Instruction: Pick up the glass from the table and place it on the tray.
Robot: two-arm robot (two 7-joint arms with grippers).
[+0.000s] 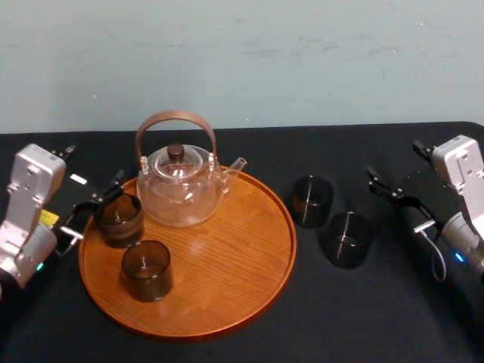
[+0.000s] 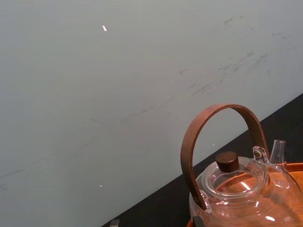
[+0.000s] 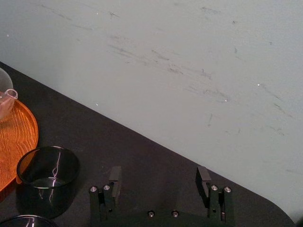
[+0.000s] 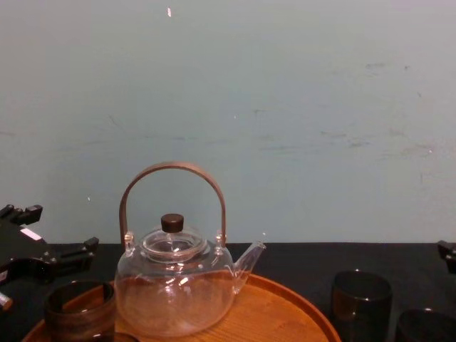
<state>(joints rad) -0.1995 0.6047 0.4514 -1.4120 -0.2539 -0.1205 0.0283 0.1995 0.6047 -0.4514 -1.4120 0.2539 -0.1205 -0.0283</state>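
Left gripper: fingers apart and empty, at the left rim of the tray.
Rear tray glass: upright on the tray, just beside the left gripper's right finger; contact cannot be told.
Front tray glass: upright on the tray, off to one side of the left fingers and apart from them.
Right gripper: fingers spread wide with nothing between them, over the table.
Far table glass: upright on the table beside the tray rim, well ahead of the right fingertips.
Near table glass: upright just beside the far one, closer to the right fingertips but apart from them.
Chest view: from the side, the left gripper sits higher than the rear tray glass.
Right wrist view: the right fingers stand parallel, with the far table glass beyond and outside one of them.
Teapot: clear glass with an arched brown handle, on the tray beyond the left fingers.
Surface: matte black cloth.
Room: pale scuffed wall behind the table.
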